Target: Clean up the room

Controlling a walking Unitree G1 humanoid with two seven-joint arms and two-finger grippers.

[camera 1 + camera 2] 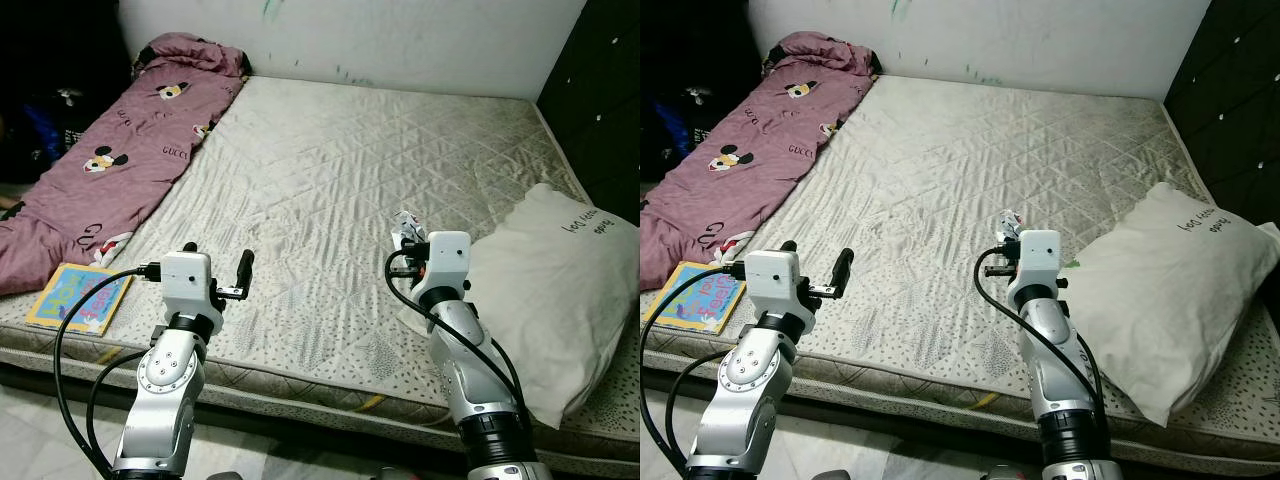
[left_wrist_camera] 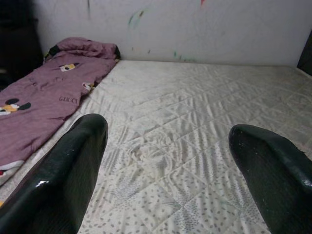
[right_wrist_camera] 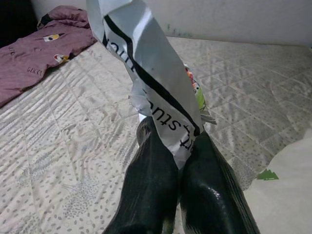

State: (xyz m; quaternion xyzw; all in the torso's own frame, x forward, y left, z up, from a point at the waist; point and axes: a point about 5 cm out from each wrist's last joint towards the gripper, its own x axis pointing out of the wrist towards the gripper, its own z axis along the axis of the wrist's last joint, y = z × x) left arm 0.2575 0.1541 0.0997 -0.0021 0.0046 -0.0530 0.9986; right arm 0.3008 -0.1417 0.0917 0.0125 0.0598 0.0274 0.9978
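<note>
A crumpled white wrapper [image 3: 146, 73] with black lettering stands up from my right gripper [image 3: 173, 141], which is shut on its lower end. In the left eye view this right gripper [image 1: 408, 250] hovers over the mattress [image 1: 340, 170] just left of the pillow, the wrapper [image 1: 404, 226] poking up beyond it. My left gripper [image 1: 216, 264] is held over the bed's front left part, open and with nothing in it; its fingers [image 2: 73, 161] frame bare mattress.
A purple cartoon-print blanket [image 1: 120, 160] lies along the bed's left side. A colourful book [image 1: 80, 297] rests at the front left corner. A white pillow [image 1: 560, 290] lies at the right. A dark headboard [image 1: 600, 90] stands beyond it.
</note>
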